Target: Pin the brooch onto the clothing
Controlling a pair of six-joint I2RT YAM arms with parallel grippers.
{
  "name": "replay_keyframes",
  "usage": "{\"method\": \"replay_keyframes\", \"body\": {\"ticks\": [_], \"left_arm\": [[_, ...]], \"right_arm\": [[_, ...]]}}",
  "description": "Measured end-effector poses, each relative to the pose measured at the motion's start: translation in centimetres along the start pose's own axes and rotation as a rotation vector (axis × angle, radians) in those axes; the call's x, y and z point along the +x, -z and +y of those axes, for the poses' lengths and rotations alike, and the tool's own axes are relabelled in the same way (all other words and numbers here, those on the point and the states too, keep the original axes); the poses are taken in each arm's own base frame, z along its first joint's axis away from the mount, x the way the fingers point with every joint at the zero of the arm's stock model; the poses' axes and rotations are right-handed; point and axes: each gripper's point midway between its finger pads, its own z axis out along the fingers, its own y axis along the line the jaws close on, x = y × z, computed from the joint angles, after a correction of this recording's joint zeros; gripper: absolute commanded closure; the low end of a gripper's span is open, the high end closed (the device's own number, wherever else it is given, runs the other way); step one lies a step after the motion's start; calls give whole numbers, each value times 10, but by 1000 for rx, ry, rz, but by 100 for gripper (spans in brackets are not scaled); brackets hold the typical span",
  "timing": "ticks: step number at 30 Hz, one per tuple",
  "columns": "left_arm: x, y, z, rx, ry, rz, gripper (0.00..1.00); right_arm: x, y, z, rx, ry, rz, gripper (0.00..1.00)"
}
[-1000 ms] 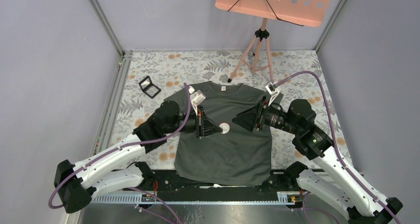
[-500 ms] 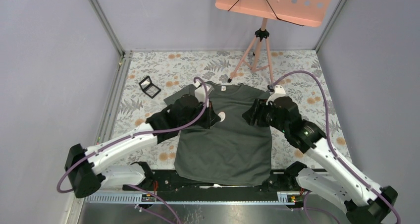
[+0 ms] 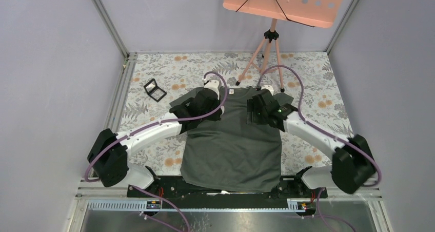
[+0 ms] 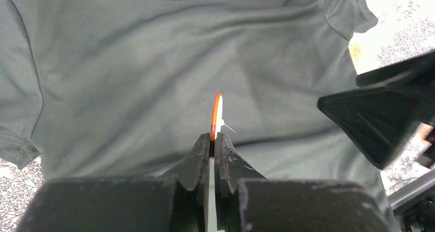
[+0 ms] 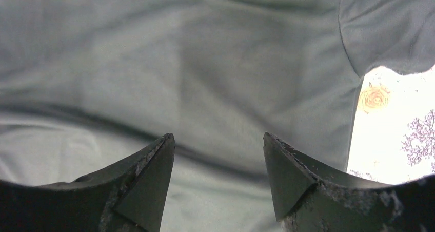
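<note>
Left jaws pinching brooch [image 4: 216,114] edge-on, right jaws wide, empty, arms outstretched, apparently hovering over shirt [image 4: 128,62]

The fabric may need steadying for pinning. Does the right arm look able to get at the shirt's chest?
Probably yes: the right gripper hangs over the T-shirt with jaws open and nothing seen in between; the left gripper, shut on the brooch, is over the shirt too.

Brooch [image 4: 216,115] seen edge-on, face hidden; from above, left arm [image 3: 154,129] partly covers it. Shirt [image 4: 128,62] hem cut off in both wrist views. Right claw [image 5: 218,138] bases cropped below.
</note>
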Motion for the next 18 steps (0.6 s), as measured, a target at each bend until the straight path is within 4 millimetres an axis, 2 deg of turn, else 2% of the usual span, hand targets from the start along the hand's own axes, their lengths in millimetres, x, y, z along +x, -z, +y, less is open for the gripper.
{"method": "replay_keyframes", "body": {"ticks": [6, 11, 15, 18], "left_arm": [[-7, -6, 1, 1, 28, -19, 100], [-7, -7, 11, 9, 66, -47, 100], [4, -9, 23, 3, 99, -33, 100], [12, -12, 30, -1, 117, -18, 100]], "right_arm": [[-10, -47, -2, 90, 22, 64, 35], [-6, -84, -27, 172, -9, 135, 36], [-3, -102, -40, 210, -17, 177, 35], [-2, -109, -40, 205, -15, 193, 37]]}}
